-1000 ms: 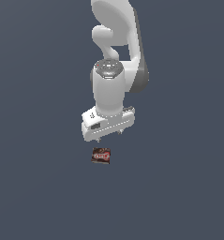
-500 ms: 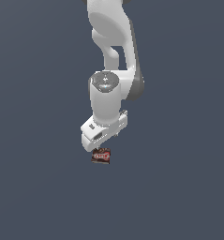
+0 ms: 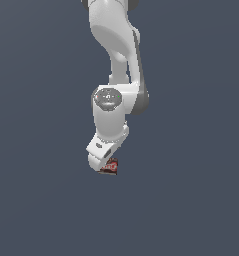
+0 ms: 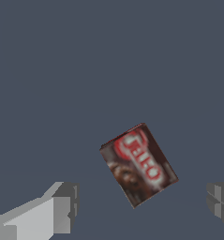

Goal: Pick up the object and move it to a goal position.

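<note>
Hovering my tool (image 4: 141, 206) above the box (image 4: 139, 164), jaws spread and empty. Box lies flat on the worktop (image 3: 191, 200), ungrasped. Grasp, lift and transfer all remain.

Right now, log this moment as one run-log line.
phase: approach | gripper: open, above box | box: lying flat, below fingers, not touched | grasp: not yet
</note>
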Tool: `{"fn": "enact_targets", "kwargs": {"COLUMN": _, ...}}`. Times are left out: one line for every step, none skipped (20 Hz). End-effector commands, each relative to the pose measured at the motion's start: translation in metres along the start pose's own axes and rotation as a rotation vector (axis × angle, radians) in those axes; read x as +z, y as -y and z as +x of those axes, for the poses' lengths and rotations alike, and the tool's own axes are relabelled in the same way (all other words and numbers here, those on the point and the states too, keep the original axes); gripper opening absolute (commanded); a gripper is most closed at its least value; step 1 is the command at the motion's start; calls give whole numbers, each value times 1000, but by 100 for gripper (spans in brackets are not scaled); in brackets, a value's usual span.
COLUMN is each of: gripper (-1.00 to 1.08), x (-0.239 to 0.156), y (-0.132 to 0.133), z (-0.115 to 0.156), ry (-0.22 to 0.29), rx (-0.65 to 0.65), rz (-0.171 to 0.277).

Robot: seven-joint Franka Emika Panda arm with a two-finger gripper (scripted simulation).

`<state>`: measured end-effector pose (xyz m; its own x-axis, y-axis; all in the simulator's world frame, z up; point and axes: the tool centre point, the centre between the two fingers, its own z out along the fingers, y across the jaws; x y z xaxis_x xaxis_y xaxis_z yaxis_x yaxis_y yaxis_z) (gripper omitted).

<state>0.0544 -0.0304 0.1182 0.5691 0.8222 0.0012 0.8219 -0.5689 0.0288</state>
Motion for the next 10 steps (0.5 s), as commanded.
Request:
{"fn": "enact_targets", "kwargs": {"gripper": 100, "x": 7, "y": -2, "z": -2, "ry": 1, "rx": -69, "rz": 4}}
{"fn": "enact_targets", "kwargs": {"gripper": 100, "x": 10, "y": -3, "z": -2, "ry": 2, "rx": -96, "rz": 5}}
{"fn": "enact_targets", "kwargs": {"gripper": 100, "x": 12, "y": -4, "z": -3, "ry": 2, "rx": -122, "rz": 7}}
{"fn": "enact_targets", "kwargs": {"gripper": 100, "x": 15, "y": -5, "z": -3, "ry": 2, "rx": -149, "rz": 8}}
{"fn": "enact_targets", "kwargs": {"gripper": 100, "x": 18, "y": -6, "z": -4, "ry": 2, "rx": -176, "rz": 10}}
{"fn": "enact_targets", "kwargs": {"gripper": 100, "x": 21, "y": -7, "z": -5, "ry": 2, "rx": -202, "rz": 11}}
{"fn": "enact_targets", "kwargs": {"gripper": 100, "x": 23, "y": -8, "z": -5, "ry": 2, "rx": -229, "rz": 13}}
{"fn": "enact_targets", "kwargs": {"gripper": 100, "x": 26, "y": -9, "z": -6, "ry": 2, "rx": -256, "rz": 14}}
{"fn": "enact_targets", "kwargs": {"gripper": 100, "x": 29, "y": -10, "z": -7, "ry": 2, "rx": -282, "rz": 16}}
{"fn": "enact_targets", "kwargs": {"gripper": 100, "x": 31, "y": -11, "z": -7, "ry": 1, "rx": -307, "rz": 17}}
